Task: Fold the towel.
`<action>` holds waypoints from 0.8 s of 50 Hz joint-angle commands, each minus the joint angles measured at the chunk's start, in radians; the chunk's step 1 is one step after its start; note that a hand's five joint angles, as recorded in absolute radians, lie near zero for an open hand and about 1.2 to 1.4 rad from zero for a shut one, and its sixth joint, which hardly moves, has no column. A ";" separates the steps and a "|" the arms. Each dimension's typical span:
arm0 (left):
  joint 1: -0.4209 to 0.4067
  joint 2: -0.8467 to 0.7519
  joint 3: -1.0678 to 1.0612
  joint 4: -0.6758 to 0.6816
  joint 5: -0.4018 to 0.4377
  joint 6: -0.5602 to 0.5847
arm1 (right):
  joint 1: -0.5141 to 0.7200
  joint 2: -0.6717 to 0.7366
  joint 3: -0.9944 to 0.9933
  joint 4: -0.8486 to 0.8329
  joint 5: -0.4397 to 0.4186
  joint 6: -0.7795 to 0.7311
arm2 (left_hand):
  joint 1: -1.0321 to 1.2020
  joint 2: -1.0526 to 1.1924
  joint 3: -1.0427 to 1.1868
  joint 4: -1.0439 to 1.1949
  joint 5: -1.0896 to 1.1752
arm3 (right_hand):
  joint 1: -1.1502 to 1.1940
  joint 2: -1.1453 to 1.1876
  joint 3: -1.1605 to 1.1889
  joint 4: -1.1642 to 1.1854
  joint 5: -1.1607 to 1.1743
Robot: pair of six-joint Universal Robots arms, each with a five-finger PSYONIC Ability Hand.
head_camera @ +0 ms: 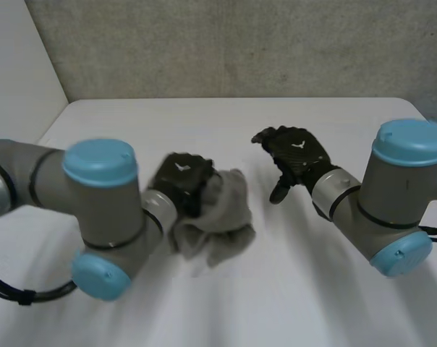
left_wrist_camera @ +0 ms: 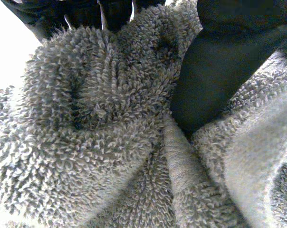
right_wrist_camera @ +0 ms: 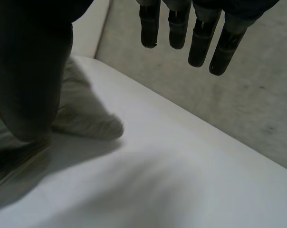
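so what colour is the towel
Plain grey, no pattern. The towel shows best in the left wrist view, where its looped pile is close up.

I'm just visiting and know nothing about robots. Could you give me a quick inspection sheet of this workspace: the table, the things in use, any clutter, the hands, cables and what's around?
Surface: white table, bare apart from the job's cloth.
Job's things: one grey towel, crumpled into a lump, not yet folded.
Clutter: nothing seen.
Hands: left hand curled round the bunched towel, thumb pressed into the pile; right hand open, fingers straight, holding nothing, beside the towel and apart from it.
Cables: no stray ones seen.
Surroundings: grey wall behind the table, white panel at the left arm's side.
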 commanded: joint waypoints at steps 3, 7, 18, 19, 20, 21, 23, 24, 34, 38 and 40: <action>-0.104 -0.043 -0.015 0.002 -0.009 -0.014 | -0.031 -0.010 -0.046 0.110 0.154 -0.003 | 0.251 0.044 0.045 0.031 0.098 | -0.048 -0.073 -0.067 -0.083 -0.056; -0.115 -0.029 -0.016 -0.007 -0.009 -0.046 | -0.033 -0.010 -0.053 0.144 0.154 -0.001 | -0.094 -0.300 -0.299 -0.313 -0.247 | -0.048 -0.073 -0.067 -0.083 -0.056; -0.033 0.167 -0.044 -0.047 -0.009 -0.084 | -0.027 -0.074 -0.090 0.279 0.072 -0.001 | -0.822 -1.029 -1.027 -1.041 -0.975 | -0.048 -0.073 -0.067 -0.083 -0.056; 0.011 0.190 -0.055 -0.050 -0.006 -0.083 | -0.027 -0.074 -0.090 0.279 0.071 -0.001 | -0.822 -1.029 -1.027 -1.041 -0.975 | -0.048 -0.073 -0.067 -0.083 -0.056; 0.048 0.207 -0.062 -0.052 -0.003 -0.083 | -0.027 -0.086 -0.101 0.315 0.055 -0.001 | -0.819 -1.026 -1.024 -1.039 -0.972 | -0.048 -0.073 -0.067 -0.083 -0.056; 0.048 0.207 -0.062 -0.052 -0.003 -0.083 | -0.027 -0.086 -0.101 0.316 0.054 -0.001 | -0.819 -1.026 -1.024 -1.039 -0.972 | -0.048 -0.073 -0.067 -0.083 -0.056; 0.079 0.216 -0.065 -0.052 -0.003 -0.081 | -0.022 -0.105 -0.119 0.378 0.030 0.006 | -0.813 -1.020 -1.018 -1.033 -0.966 | -0.048 -0.073 -0.067 -0.083 -0.056; 0.105 0.218 -0.064 -0.052 -0.001 -0.080 | -0.022 -0.105 -0.119 0.379 0.030 0.006 | -0.813 -1.020 -1.018 -1.033 -0.966 | -0.048 -0.073 -0.067 -0.083 -0.056; 0.200 0.162 -0.070 -0.089 0.005 -0.083 | 0.015 -0.096 -0.144 0.429 0.033 0.019 | -0.775 -0.982 -0.980 -0.995 -0.928 | -0.048 -0.073 -0.067 -0.083 -0.056; 0.200 0.158 -0.093 -0.135 0.008 -0.089 | 0.061 -0.065 -0.159 0.414 0.033 -0.001 | -0.769 -0.976 -0.974 -0.989 -0.922 | -0.048 -0.073 -0.067 -0.083 -0.056; 0.200 0.161 -0.104 -0.139 0.007 -0.091 | 0.078 -0.045 -0.181 0.403 0.033 -0.020 | -0.763 -0.970 -0.968 -0.983 -0.916 | -0.048 -0.073 -0.067 -0.083 -0.056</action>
